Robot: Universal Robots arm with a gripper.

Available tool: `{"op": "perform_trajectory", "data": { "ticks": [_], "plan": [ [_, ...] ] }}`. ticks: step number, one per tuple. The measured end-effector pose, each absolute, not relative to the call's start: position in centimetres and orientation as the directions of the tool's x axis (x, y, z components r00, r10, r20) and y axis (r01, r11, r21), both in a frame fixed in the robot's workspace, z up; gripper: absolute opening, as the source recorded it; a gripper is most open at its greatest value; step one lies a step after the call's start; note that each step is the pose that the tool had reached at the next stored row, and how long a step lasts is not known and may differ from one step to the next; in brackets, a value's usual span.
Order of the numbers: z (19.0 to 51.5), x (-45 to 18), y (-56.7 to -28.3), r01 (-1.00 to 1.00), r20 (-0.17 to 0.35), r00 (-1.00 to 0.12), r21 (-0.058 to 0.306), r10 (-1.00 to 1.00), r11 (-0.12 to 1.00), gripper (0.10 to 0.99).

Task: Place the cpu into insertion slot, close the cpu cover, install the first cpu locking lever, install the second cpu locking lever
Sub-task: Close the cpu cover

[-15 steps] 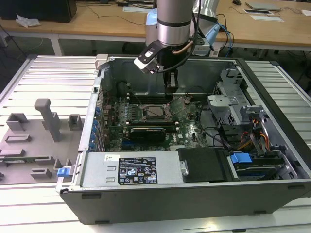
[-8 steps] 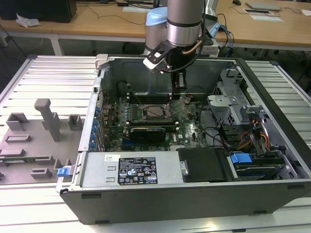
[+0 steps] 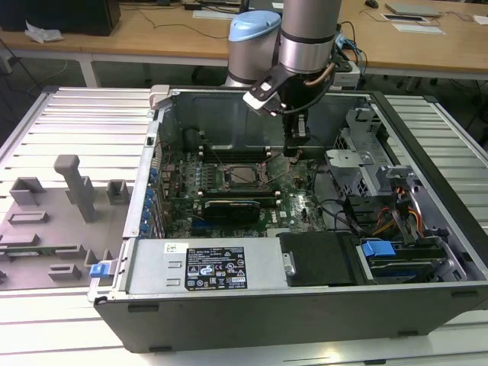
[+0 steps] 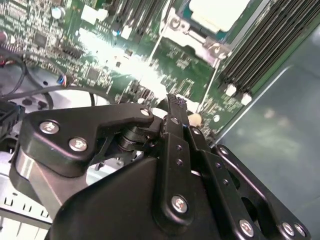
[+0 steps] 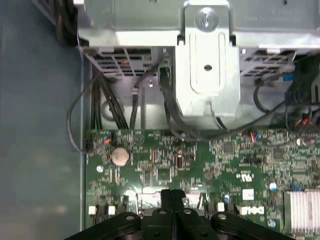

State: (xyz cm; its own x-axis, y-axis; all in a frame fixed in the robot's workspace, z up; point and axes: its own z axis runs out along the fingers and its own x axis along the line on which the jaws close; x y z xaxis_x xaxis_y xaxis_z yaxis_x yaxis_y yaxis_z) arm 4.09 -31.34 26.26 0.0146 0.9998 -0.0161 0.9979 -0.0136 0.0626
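The cpu (image 4: 220, 12) shows a pale metal top and lies in the insertion slot (image 3: 226, 177) on the green motherboard (image 3: 301, 204). The silver cpu cover (image 4: 197, 39) lies flat around the chip's edge. In the exterior view my gripper (image 3: 291, 155) hangs inside the open computer case, just off the slot's side on the exterior view's right, low over the board. In both wrist views the black fingers (image 4: 174, 107) meet tip to tip, shut, with nothing visible between them. A thin wire lever (image 3: 284, 172) slants beside the slot; how it is latched I cannot tell.
Black memory slots (image 4: 260, 45) run alongside the socket. A long black card (image 3: 229, 207) lies in front of it. The metal drive cage (image 3: 366, 164), cables (image 3: 358, 210) and a blue latch (image 3: 377, 248) crowd the case's right. Grey fixtures (image 3: 69, 191) stand outside, on the left.
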Motion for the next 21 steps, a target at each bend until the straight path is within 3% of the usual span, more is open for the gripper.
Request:
{"op": "perform_trajectory", "data": {
  "ticks": [16, 21],
  "plan": [
    [24.4, 5.9, -31.3, 0.998, -0.016, 0.014, 0.06, 1.0, -0.013, 0.106],
    [24.3, 6.2, -31.3, 0.999, -0.017, 0.013, -0.036, 1.0, -0.014, 0.106]
  ]
}}
